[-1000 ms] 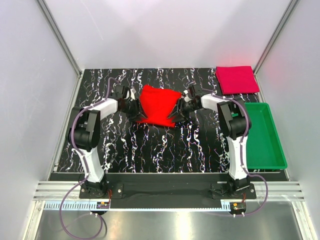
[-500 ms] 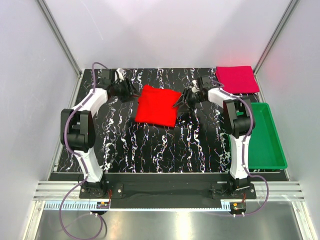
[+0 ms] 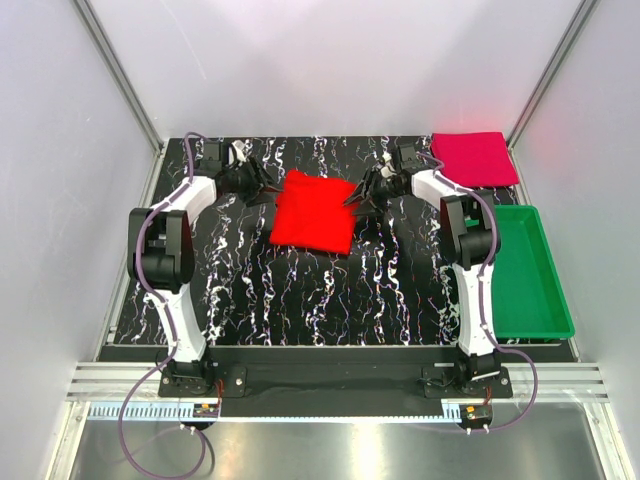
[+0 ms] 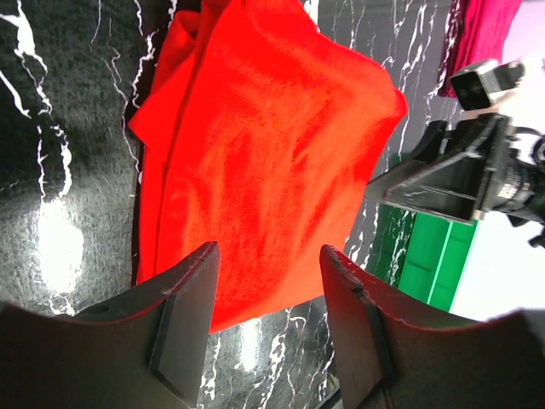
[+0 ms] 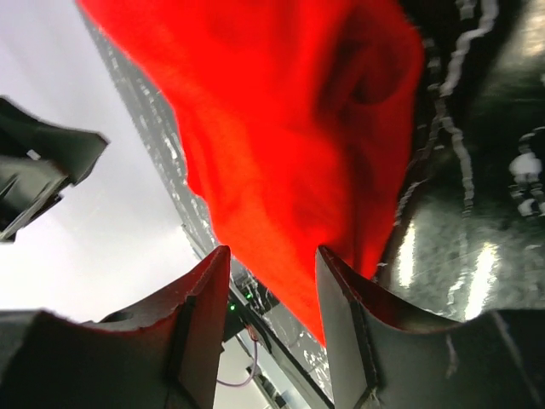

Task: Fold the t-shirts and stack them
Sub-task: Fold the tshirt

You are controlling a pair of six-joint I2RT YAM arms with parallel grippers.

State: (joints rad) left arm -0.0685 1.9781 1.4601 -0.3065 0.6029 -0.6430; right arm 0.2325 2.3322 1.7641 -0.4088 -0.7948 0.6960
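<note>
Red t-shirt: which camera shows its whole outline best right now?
Top external: the whole folded red t-shirt is in frame, only part of its right edge hidden by the right claw. Left wrist shows most of it close up, but cropped. Right wrist shows only one rumpled part.

- The left arm [image 3: 160, 245] rises from its base, then stretches away from it, the forearm angled inward.
- The left claw [image 3: 258, 184] points sideways at the opposite claw, its fingers [image 4: 183, 315] about half open and gripping nothing.
- The right arm [image 3: 468, 235] mirrors this pose.
- The right claw [image 3: 357, 196] faces the left one, well apart from it, its fingers [image 5: 200, 324] also parted and gripping nothing.
</note>
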